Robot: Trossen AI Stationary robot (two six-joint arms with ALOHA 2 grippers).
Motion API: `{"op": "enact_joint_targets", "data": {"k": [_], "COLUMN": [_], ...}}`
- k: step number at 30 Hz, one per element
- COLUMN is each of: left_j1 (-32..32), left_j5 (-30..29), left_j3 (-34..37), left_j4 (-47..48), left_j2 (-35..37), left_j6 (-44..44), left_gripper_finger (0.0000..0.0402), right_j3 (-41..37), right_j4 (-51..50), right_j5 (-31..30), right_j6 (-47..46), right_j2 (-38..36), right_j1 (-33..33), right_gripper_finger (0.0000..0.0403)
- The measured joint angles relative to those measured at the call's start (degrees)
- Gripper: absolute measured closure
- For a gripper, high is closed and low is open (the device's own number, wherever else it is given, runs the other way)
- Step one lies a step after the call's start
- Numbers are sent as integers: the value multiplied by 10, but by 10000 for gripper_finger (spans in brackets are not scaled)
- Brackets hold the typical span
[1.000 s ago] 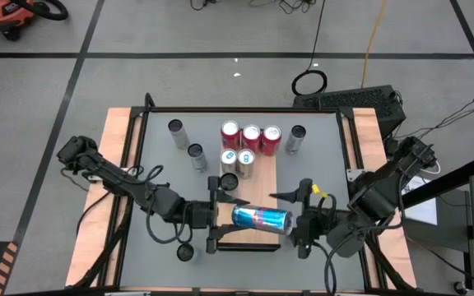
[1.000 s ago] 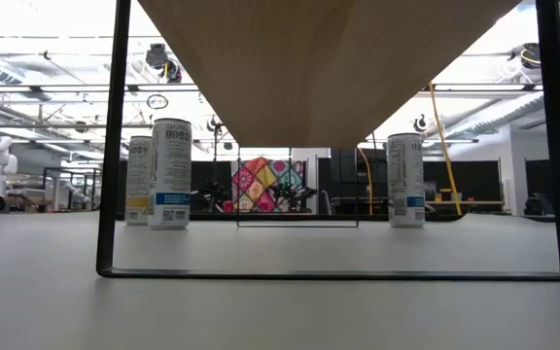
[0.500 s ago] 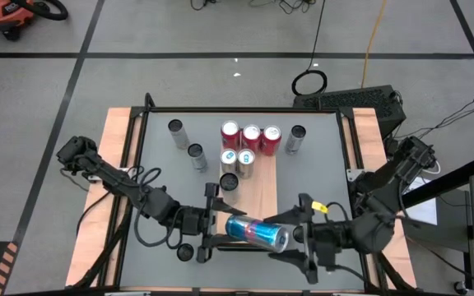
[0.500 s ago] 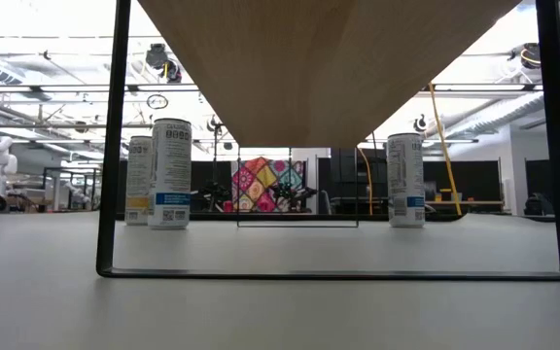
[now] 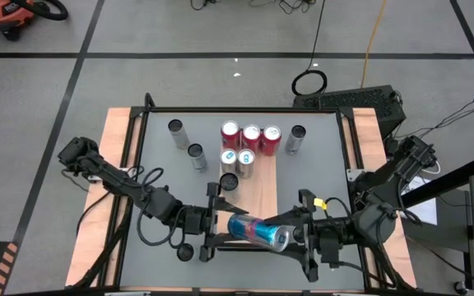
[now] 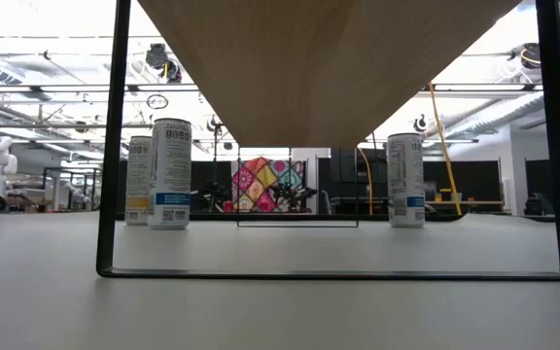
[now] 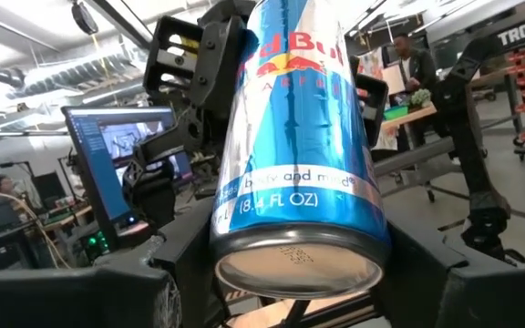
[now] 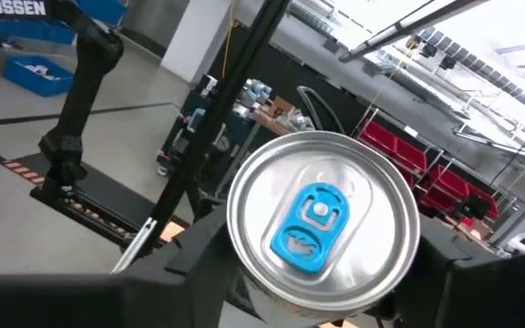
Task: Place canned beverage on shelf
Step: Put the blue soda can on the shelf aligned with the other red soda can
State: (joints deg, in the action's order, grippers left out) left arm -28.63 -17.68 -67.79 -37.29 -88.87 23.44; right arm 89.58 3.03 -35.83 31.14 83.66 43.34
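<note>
Lying sideways, blue can (image 5: pixel 258 233) between left gripper (image 5: pixel 210 234) and right gripper (image 5: pixel 301 233) (above shelf (image 5: pixel 257 196)).

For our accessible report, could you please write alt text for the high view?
Seen from above, the left gripper and right gripper hold a blue can lying sideways between them over the near end of the wooden shelf. Six cans stand at its far end.

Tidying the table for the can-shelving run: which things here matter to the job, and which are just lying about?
Job:
blue can, held sideways between the left gripper and right gripper
shelf
six cans on the shelf

Lying about:
tall silver cans on the grey tabletop
</note>
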Motion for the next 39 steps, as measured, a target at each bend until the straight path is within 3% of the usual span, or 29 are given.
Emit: {"op": "enact_joint_targets", "data": {"k": [8,21,25,32,39], "left_j1": [1,0,-2,-9,-29], "left_j5": [-4,-74,-80,-117,-164], "left_j3": [0,0,0,0,0], "left_j4": [1,28,40,57,55], "left_j2": [-3,-3,-3,-3,-3], "left_j6": [9,9,9,9,8], "left_gripper_finger": [168,72,60,56,56], "right_j3": [0,0,-1,-1,-1], "right_j4": [-3,-38,-84,-130,-287], "right_j5": [-1,-45,-74,-75,-73], "right_j6": [1,-9,-31,-73,-198], "right_j2": [0,2,-4,-31,-77], "right_j1": [-2,-2,-1,-1,-13], "right_gripper_finger": [230,230,230,231,231]}}
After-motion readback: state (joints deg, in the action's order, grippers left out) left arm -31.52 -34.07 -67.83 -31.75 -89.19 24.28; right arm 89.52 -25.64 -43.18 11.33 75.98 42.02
